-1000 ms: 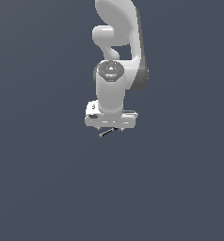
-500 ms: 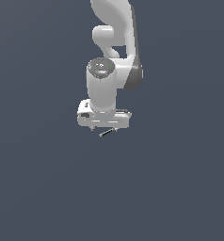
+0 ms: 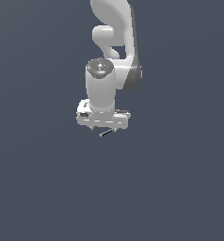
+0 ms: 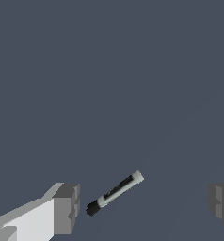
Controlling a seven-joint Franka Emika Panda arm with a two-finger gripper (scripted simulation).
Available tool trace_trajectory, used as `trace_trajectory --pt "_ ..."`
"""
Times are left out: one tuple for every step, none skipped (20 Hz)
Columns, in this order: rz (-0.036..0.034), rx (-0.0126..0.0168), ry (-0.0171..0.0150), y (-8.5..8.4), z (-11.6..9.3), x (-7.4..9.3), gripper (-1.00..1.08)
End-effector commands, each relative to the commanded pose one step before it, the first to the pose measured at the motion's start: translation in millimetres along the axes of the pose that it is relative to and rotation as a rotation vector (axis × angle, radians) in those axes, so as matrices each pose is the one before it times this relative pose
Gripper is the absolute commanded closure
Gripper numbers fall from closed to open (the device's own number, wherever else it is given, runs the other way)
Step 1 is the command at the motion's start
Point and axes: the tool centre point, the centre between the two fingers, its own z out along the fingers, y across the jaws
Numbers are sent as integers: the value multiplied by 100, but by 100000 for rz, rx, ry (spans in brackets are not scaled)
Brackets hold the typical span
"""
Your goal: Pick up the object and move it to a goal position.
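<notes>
A white robot arm has drifted toward the exterior view's left over the last second. Its gripper (image 4: 142, 204) hangs wide open, holding nothing — the stick (image 4: 115, 193) lies between the fingers (image 4: 67, 208), ungrasped, and turning the hand further comes next.

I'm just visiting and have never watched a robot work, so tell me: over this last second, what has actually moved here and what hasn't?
The arm's hand has drifted toward the exterior view's left and its wrist has tipped. The gripper is open, its fingers apart on either side of the grey stick, touching nothing. Nothing was grasped or released. The stick stayed put, lying slantwise just under the hand.
</notes>
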Motion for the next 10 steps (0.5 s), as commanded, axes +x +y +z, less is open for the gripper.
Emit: trace_trajectory --pt "2257 191 -18 -103 311 -180 -92" --pt "1216 101 3 -50 159 -95 -92" --pt "1358 110 4 -50 175 -106 -92" --pt "1497 118 6 -50 191 -118 -92" --pt "1625 125 5 -50 206 -129 -92" --pt "1764 133 3 -51 223 -143 -92" --pt "1904 140 1 -50 239 -156 -92" --pt "2044 145 -1 -48 255 -170 -92" --pt "2189 150 -2 -45 271 -185 -92" --pt "2339 155 -4 -39 287 -199 -92"
